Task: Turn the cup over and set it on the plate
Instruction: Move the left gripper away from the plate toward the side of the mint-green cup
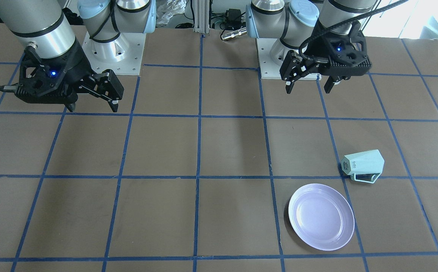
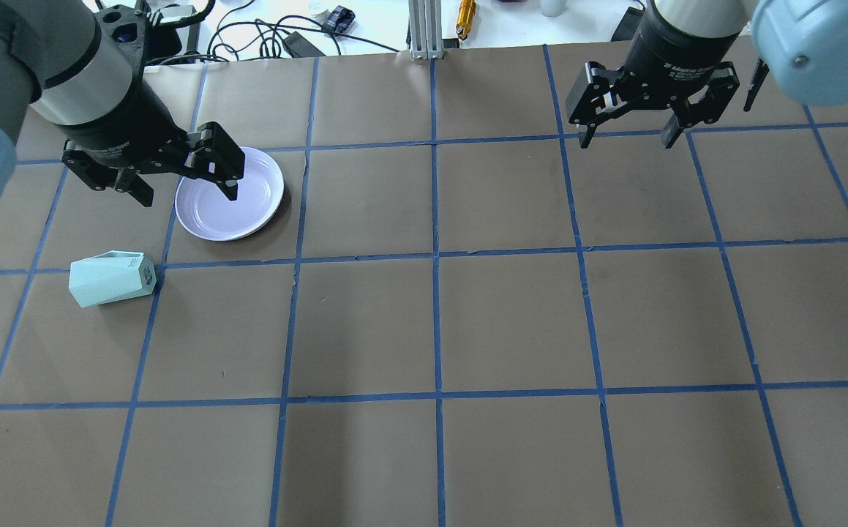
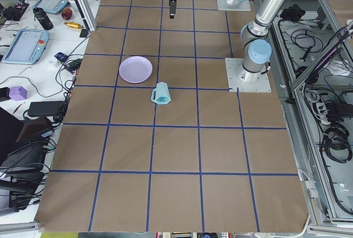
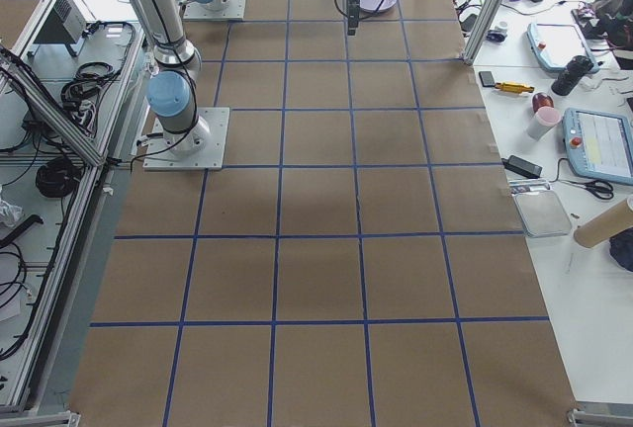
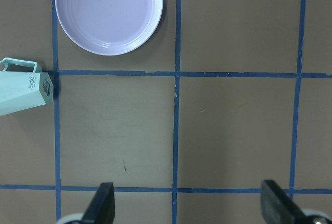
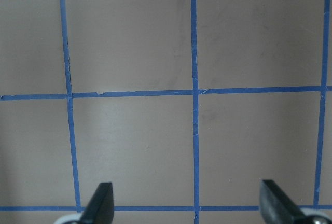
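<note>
The mint-green cup (image 1: 362, 164) lies on its side on the table, its lettered base towards the table's middle and its handle on the side facing the plate. The lavender plate (image 1: 321, 216) lies flat and bare just beyond it. Both also show in the overhead view, the cup (image 2: 111, 278) and the plate (image 2: 248, 205), and in the left wrist view, the cup (image 5: 23, 93) and the plate (image 5: 109, 11). My left gripper (image 1: 308, 90) hangs open and empty, high above the table, on the robot's side of the cup. My right gripper (image 1: 93, 108) is open and empty, far off.
The table is brown paper with a blue tape grid (image 2: 434, 252). The arm bases (image 1: 113, 56) stand on white plates at the robot's edge. Cables and small tools (image 2: 299, 36) lie past the far edge. The right wrist view shows only table under the open fingers (image 6: 98, 203).
</note>
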